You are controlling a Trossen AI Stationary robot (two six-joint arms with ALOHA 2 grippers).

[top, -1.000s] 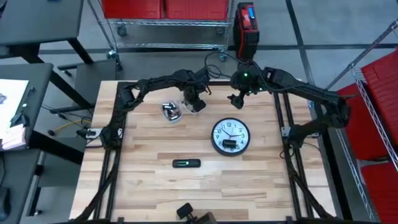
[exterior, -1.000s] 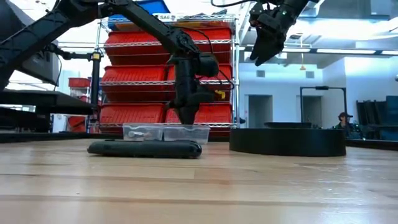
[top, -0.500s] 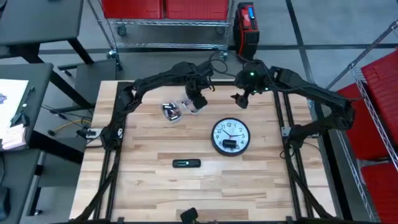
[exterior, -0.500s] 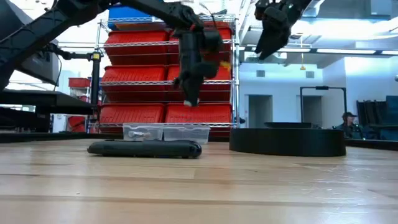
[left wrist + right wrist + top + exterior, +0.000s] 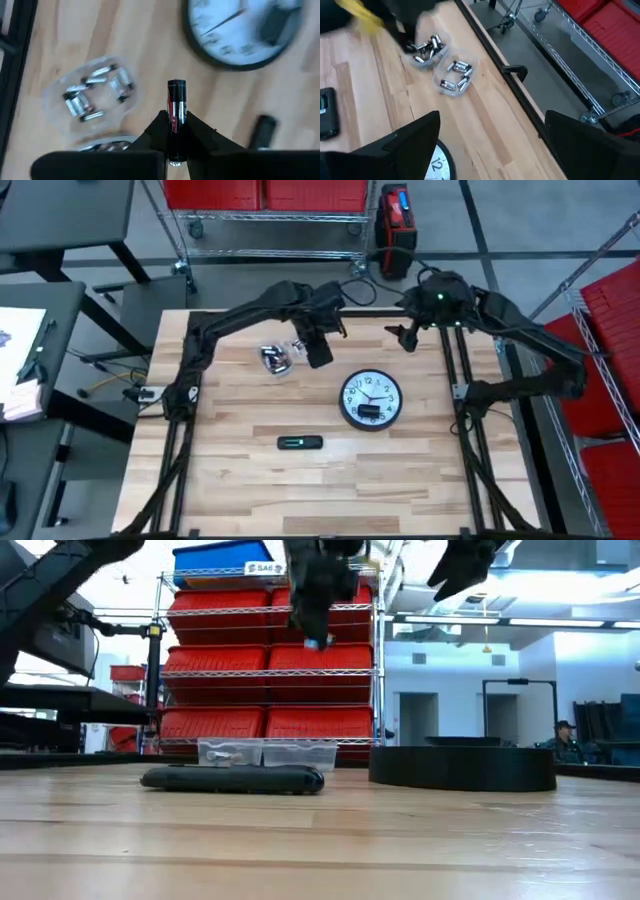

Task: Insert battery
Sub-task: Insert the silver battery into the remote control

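Clamped between the two dark fingers of the left gripper (image 5: pixel 176 131): a single battery (image 5: pixel 176 107), black with a red band, long axis in line with the fingers and far end poking out past the tips; lettering on it too small to read. Held high above the table (image 5: pixel 240 480), over the spot between the clear battery containers (image 5: pixel 283 357) and the wall clock (image 5: pixel 371 398). In the right wrist view, two clear round tubs side by side and touching, each with a loose heap of silver cells. Clock lying face up, digits 12 readable at the rim. Dark remote (image 5: pixel 300 442) flat on the wood, well apart, nearer the front edge. Right gripper (image 5: pixel 408 338) raised near the table's back edge, fingers spread wide, holding nothing.
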